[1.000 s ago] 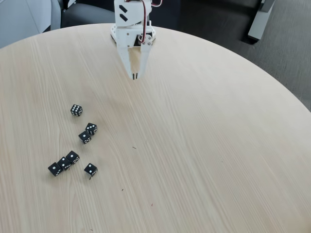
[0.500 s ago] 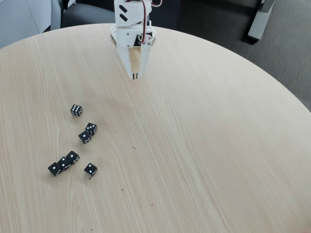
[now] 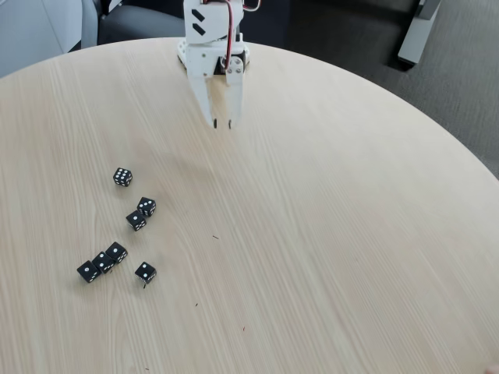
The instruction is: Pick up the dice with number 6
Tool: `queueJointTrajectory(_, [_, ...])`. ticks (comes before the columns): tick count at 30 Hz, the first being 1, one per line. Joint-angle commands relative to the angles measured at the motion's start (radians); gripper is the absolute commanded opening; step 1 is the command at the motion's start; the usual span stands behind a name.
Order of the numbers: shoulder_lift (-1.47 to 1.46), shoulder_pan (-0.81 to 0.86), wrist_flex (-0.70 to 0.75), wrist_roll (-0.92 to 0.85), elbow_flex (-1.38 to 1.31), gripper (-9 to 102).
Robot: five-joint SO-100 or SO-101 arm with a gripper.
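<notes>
White arm, fixed view: base block at the 12 o'clock edge of the bench, upper links cut off by the frame top. Red cable runs down the front of the wrist housing. Pincer extends from the base toward 6 o'clock, both white fingers tapering to dark tips. Jaws parted by a narrow gap, nothing between them. Left finger broad and flat; the other slimmer, hinged at a dark joint. Tips appear to hover just above the surface, though height is hard to judge.
</notes>
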Motion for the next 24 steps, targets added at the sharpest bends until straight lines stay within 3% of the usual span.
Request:
queueJointTrajectory(1, [-0.101, 0.014, -0.087, 0.063, -0.055, 12])
queueJointTrajectory(11, [-0.644, 0.018, -0.380, 0.176, -0.305, 18])
queueJointTrajectory(17, [-0.902, 0.021, -0.405, 0.267, -0.489, 22])
queueJointTrajectory(24, [-0.976, 0.023, -0.397, 0.391, -0.603, 22])
